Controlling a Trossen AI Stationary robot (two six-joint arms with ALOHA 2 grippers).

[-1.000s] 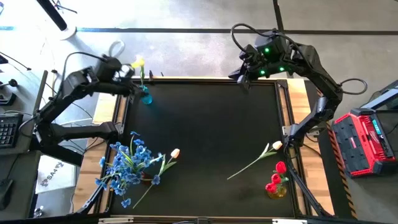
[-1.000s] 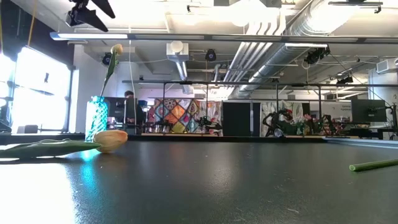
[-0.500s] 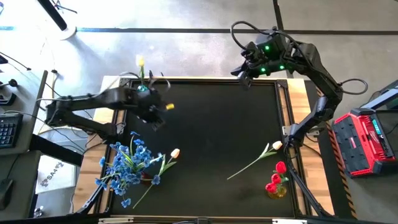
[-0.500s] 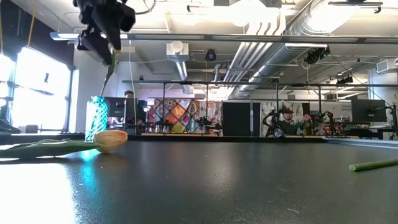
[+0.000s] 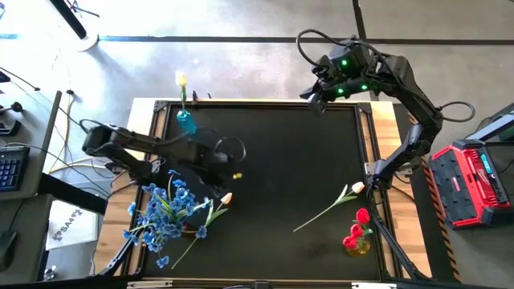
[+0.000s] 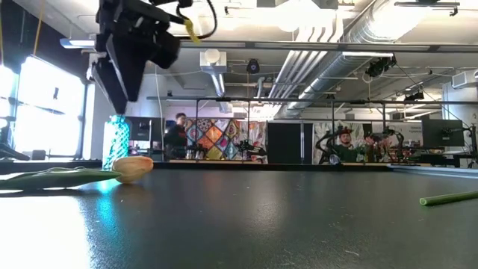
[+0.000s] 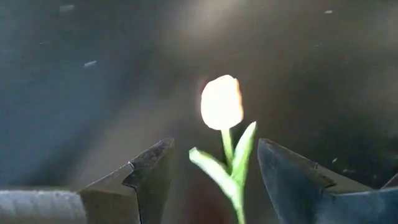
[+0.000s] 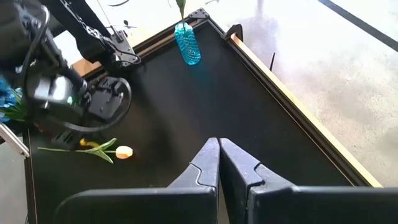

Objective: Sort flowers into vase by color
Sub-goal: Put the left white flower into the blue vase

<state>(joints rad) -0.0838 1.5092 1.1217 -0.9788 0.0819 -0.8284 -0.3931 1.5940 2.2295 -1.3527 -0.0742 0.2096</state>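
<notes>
Two cream-yellow tulips lie loose on the black table (image 5: pixel 281 152), and the near-left one (image 5: pixel 226 197) is what the left gripper (image 5: pixel 215 178) hovers over, its fingers spread wide and empty; in the left wrist view the blossom and upper stem sit framed between the two dark fingers (image 7: pixel 149 177). This tulip lies flat with its long axis running diagonally, head toward the far right and the thin green stem trailing to the near left, where it passes under the spray of blue blossoms (image 5: pixel 165 213). It looks very light, with a soft cloth head and a slim stem that is probably wiry, so it may roll or slip from a loose pinch. The best hold is likely on the stem just below the head and leaves, with the fingers closing across the stem rather than along it, and clear of the blue spray. The other cream tulip (image 5: pixel 356 188) lies at the near right, head toward the far right, stem pointing near-left, close beside the red tulips (image 5: pixel 357 229) standing in their vase. One more cream tulip (image 5: pixel 181 79) stands in the blue vase (image 5: pixel 186 123) at the far-left corner. The right gripper (image 5: pixel 318 98) waits at the far edge, fingers pressed together on nothing.
</notes>
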